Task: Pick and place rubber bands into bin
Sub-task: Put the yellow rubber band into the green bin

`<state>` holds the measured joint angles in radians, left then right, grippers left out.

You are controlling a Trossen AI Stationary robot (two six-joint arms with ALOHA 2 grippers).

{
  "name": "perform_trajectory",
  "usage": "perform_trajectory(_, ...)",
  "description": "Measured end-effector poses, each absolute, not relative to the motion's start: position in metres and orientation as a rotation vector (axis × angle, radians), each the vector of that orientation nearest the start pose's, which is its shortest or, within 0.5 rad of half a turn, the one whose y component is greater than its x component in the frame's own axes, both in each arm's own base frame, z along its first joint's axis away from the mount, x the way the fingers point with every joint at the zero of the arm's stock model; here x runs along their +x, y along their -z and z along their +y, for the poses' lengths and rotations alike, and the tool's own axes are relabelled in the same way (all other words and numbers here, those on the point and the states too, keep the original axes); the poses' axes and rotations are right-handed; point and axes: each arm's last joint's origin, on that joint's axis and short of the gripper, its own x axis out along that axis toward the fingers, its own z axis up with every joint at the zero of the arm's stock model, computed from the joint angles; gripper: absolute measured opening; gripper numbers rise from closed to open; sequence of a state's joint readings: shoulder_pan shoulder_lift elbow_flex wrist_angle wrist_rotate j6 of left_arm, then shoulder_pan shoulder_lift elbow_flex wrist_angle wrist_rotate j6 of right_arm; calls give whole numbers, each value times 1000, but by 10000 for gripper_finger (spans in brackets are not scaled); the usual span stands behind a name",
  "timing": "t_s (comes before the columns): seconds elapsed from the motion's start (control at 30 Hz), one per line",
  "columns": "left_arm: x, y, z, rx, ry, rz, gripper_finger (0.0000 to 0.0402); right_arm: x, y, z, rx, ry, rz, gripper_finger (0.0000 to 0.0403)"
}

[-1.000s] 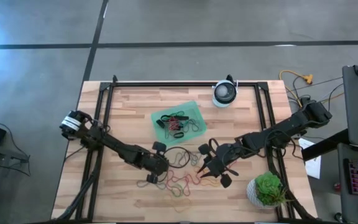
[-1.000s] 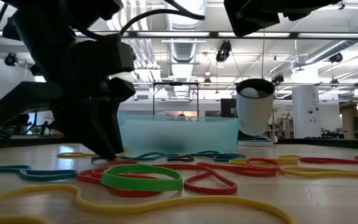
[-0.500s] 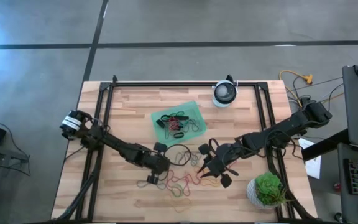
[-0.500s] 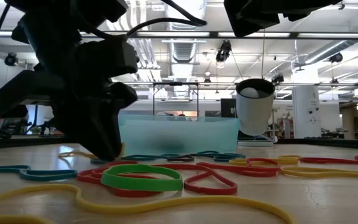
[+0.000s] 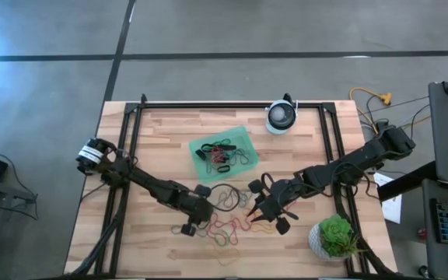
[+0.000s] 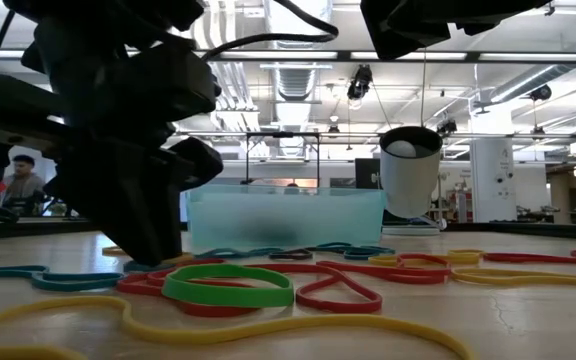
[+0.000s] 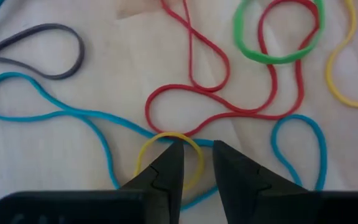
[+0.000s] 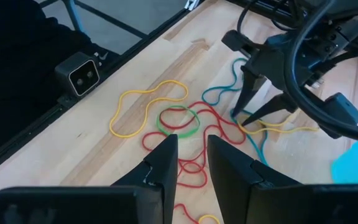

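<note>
Loose rubber bands (image 5: 222,224) in red, yellow, green, blue and grey lie tangled on the wooden table near its front. The green bin (image 5: 224,153) stands behind them with several bands inside. My left gripper (image 7: 197,150) is down among the loose bands. Its fingers stand a little apart, open, over a small yellow band (image 7: 145,157) that lies across a blue band (image 7: 55,109). My right gripper (image 8: 191,147) hangs open above the table to the right of the pile, with nothing between its fingers. My left gripper comes slanting down from the table's left. Its two fingertips (image 7: 171,155) stand on either side of the small yellow band's far arc (image 7: 191,140), which lies flat on the table. Whether they touch the band, I cannot tell.
A round white device (image 5: 281,117) stands at the back of the table and a green plant (image 5: 335,237) at the front right corner. Black frame rails (image 5: 232,104) run along the table's edges. A person (image 6: 23,182) sits in the room beyond.
My left gripper has turned at the wrist over the loose bands and shifted a little toward the table's front; its fingers keep the same gap. The bands lie as before.
</note>
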<state>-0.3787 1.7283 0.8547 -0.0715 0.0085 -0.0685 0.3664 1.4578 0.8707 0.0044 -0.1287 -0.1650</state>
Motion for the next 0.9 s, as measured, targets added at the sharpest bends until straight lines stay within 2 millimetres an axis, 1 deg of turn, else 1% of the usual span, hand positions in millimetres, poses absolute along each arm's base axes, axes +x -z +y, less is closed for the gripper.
perform_trajectory(0.07,299,-136,-118,124,324,943,68,286,-227,114,-227,-529,544,82)
perform_trajectory(0.13,299,-136,-118,145,321,939,59,286,-227,114,-227,-529,544,82)
perform_trajectory(0.3,298,-136,-117,176,322,943,7,286,-227,114,-227,-529,544,82)
perform_trajectory(0.63,298,-138,-116,194,297,945,0,286,-226,114,-227,-529,545,82)
perform_trajectory(0.8,301,-148,-118,211,262,906,0,286,-226,114,-227,-529,546,82)
perform_trajectory(0.9,300,-154,-119,226,243,900,0,286,-226,114,-227,-529,546,82)
